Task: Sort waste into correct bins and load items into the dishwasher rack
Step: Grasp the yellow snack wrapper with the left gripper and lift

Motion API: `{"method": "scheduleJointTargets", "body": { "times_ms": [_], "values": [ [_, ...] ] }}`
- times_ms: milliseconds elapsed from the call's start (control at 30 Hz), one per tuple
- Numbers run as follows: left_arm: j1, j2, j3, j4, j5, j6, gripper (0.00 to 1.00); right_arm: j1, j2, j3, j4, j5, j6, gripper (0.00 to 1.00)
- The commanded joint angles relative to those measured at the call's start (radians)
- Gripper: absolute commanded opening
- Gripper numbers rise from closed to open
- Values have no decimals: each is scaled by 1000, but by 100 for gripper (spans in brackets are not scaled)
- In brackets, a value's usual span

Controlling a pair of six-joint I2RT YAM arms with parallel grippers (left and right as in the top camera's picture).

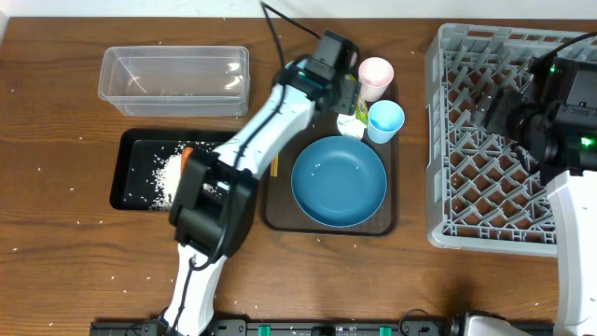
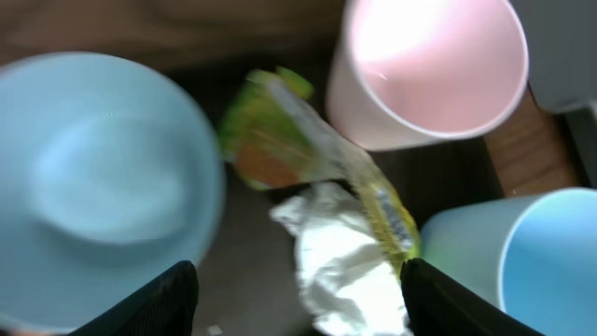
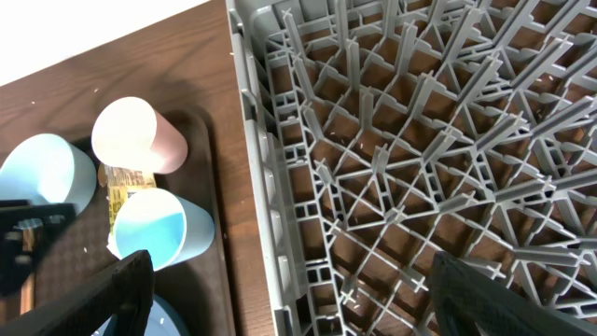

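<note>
Picking up trash looks like the step now, I think: the left claw (image 2: 300, 303) hangs partly open w/ nothing in it, right over the tissue & wrapper. Biggest thing is the grey rack (image 1: 448, 140), hard plastic w/ a criss-cross floor & tall sides, no dishes in it yet. The right claw (image 3: 303, 299) hovers over it, wide open, holding nothing. Nxt biggest is the brown tray (image 1: 381, 222), flat & dark, w/ the big blue dish (image 1: 339, 180) on it, round, smooth & shiny. Left of that sit the clear tub (image 1: 174, 79), see-through w/ a few rice bits, & the black tray (image 1: 131, 191) w/ a heap of white rice (image 1: 166, 173). Then the pink cup (image 2: 424, 65), the light-blue cup (image 2: 532, 261) & the small bowl (image 2: 103, 177), all smooth plastic. Btw them lie the wrapper (image 2: 289, 131), thin, crinkly, yellow-green, & the tissue (image 2: 340, 257), soft, white, scrunched up, touching the wrapper. Nxt move, I guess: go straight down, pinch the soft stuff, don't bump the cups, they're v. close.
</note>
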Motion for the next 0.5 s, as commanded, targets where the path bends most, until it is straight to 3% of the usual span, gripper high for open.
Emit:
{"method": "scheduleJointTargets", "body": {
  "times_ms": [0,467],
  "values": [
    [-32,20,22,18,0,-5,71,3,3,5,-4,-3,-3,87],
    [-53,97,21,92,-5,-27,71,3,3,5,-13,10,-3,87]
  ]
}}
